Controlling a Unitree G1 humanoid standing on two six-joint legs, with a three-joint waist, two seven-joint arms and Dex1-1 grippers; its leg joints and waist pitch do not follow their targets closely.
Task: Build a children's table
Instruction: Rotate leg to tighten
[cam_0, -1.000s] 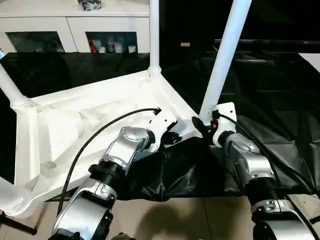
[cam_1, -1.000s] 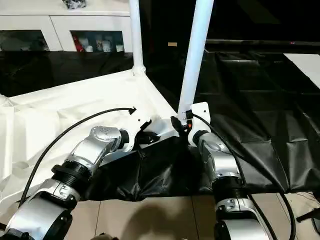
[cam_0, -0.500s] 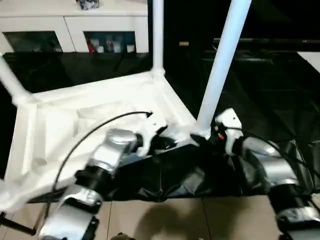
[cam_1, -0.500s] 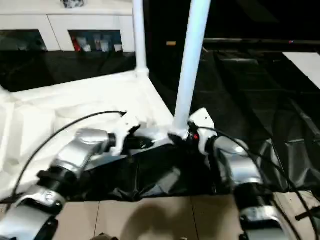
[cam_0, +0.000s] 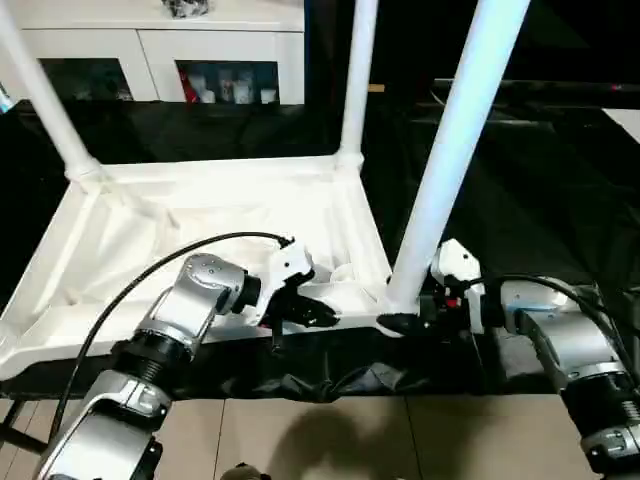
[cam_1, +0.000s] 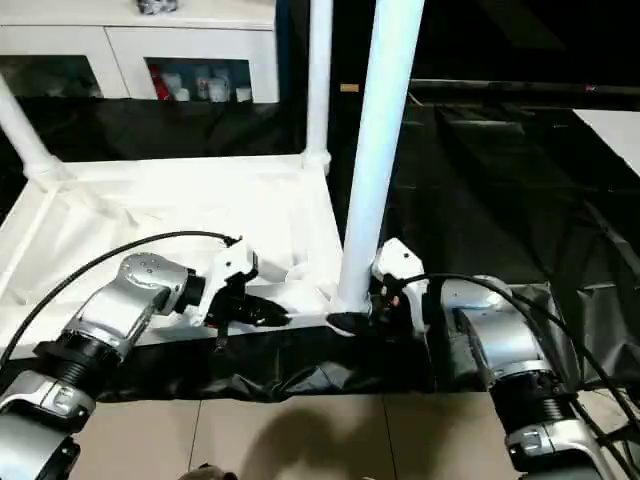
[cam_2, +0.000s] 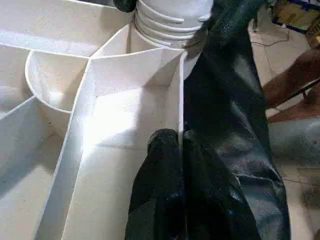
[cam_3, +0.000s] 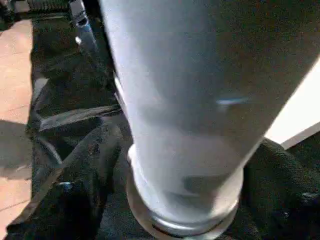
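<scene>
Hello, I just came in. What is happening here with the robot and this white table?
The robot is turning an upside-down table that lies on black sheeting. Three legs stand in corner sockets. The left gripper is shut on the table's near rim. The right gripper sits at the base of the nearest leg, with fingers on both sides of it.

Upturned table tray (cam_0: 150, 225) open in middle, room for claw. Near leg (cam_0: 450, 160) blocks right front corner; far leg (cam_0: 355, 80) and left leg (cam_0: 45, 95) guard back corners.
</scene>
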